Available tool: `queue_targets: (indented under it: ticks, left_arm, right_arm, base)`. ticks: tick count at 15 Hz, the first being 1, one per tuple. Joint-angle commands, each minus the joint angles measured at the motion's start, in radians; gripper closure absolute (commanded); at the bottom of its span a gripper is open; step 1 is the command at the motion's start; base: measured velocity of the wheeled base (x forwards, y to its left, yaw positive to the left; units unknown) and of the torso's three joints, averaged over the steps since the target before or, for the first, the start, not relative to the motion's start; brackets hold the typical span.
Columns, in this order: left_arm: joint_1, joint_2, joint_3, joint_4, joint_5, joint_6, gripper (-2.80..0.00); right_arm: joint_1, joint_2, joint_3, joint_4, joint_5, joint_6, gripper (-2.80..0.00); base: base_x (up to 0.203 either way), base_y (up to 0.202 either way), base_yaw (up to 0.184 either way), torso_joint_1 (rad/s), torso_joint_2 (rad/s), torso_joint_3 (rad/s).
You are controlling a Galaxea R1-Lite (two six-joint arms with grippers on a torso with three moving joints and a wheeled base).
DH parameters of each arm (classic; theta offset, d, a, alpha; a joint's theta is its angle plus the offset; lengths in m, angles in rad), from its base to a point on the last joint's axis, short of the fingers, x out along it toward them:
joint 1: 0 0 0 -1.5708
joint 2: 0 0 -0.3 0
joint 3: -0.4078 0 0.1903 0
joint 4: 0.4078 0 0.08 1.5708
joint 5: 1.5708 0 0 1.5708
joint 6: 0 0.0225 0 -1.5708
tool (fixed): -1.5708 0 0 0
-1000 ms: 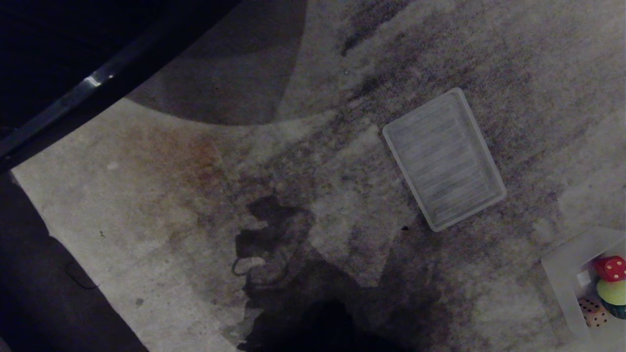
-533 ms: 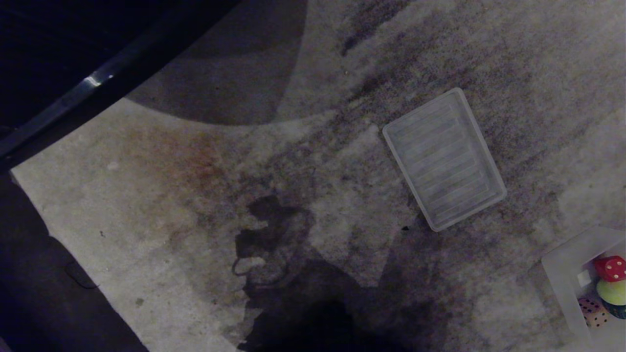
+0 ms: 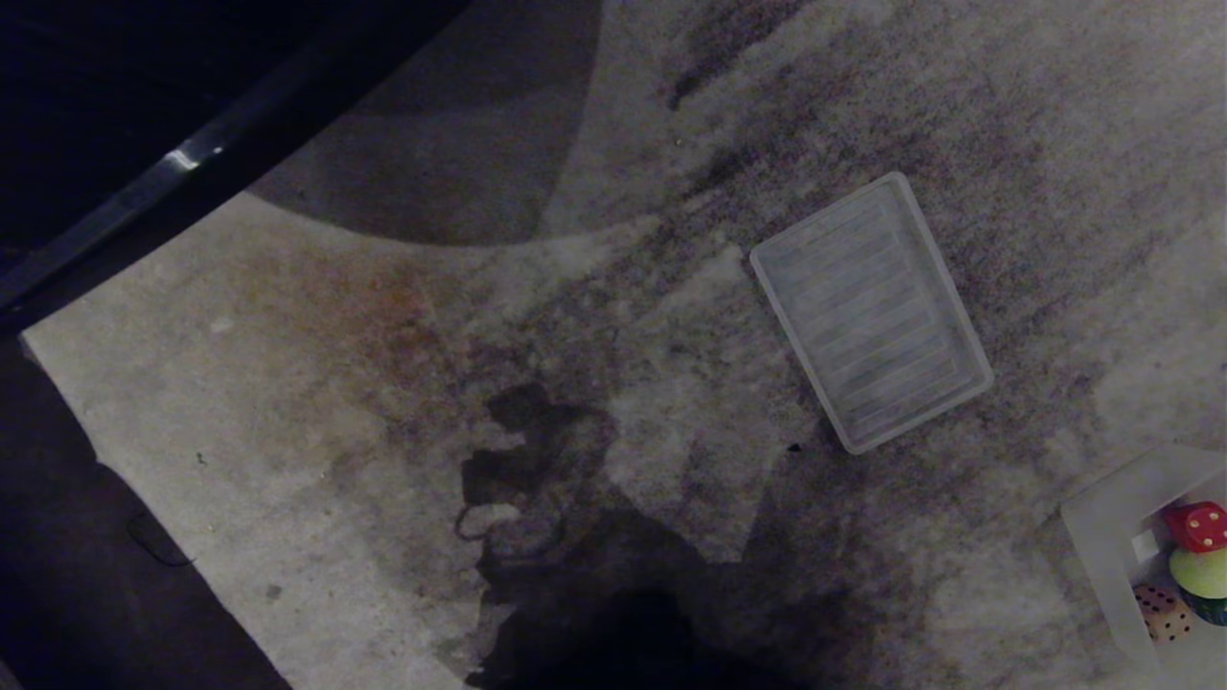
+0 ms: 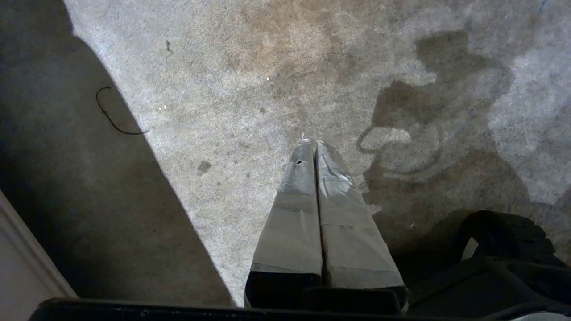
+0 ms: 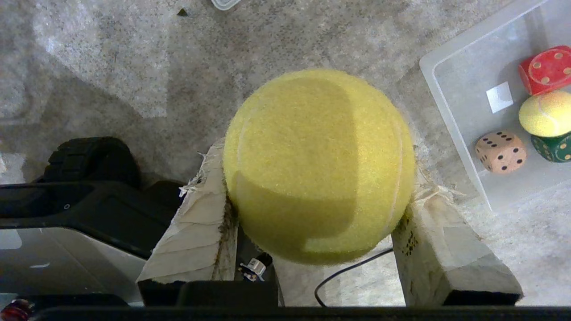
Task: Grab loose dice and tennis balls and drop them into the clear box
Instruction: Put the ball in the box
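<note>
The right gripper (image 5: 319,187) clasps a tennis ball (image 5: 319,165) between its two taped fingers (image 5: 200,232), above the carpet (image 5: 111,67) and short of the clear box (image 5: 450,93). The ball hides most of the gap between the fingers. The left gripper (image 4: 314,145) hangs over bare carpet, its fingers pressed together on nothing. Farther out, the box is cut off at the frame edge; inside lie a red die (image 5: 546,69), a peach die (image 5: 500,151), a second tennis ball (image 5: 545,113) and a dark green die (image 5: 555,148), only partly seen. Beyond lies the ribbed lid (image 3: 870,311). Neither arm shows in the head view.
</note>
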Motion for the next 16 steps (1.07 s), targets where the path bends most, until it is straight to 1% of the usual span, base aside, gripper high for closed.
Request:
queue_targets:
  ticks: [1,9,16]
  left_arm:
    - [0.0,0.001,0.002,0.0,0.004,-0.005,0.0]
    - [0.0,0.001,0.002,0.001,0.005,0.001,0.0]
    - [0.0,0.001,0.002,0.001,0.005,0.0,0.0]
  right_arm:
    - [0.0,0.003,0.0,0.003,0.001,0.001,0.0]
    - [0.0,0.003,0.0,0.003,0.001,-0.001,0.0]
    - [0.0,0.003,0.0,0.003,0.001,-0.002,0.0]
  base:
    - [0.0,0.0,0.0,0.0,0.0,0.0]
    - [0.0,0.0,0.0,0.0,0.0,0.005]
    - [0.0,0.0,0.0,0.003,0.0,0.19]
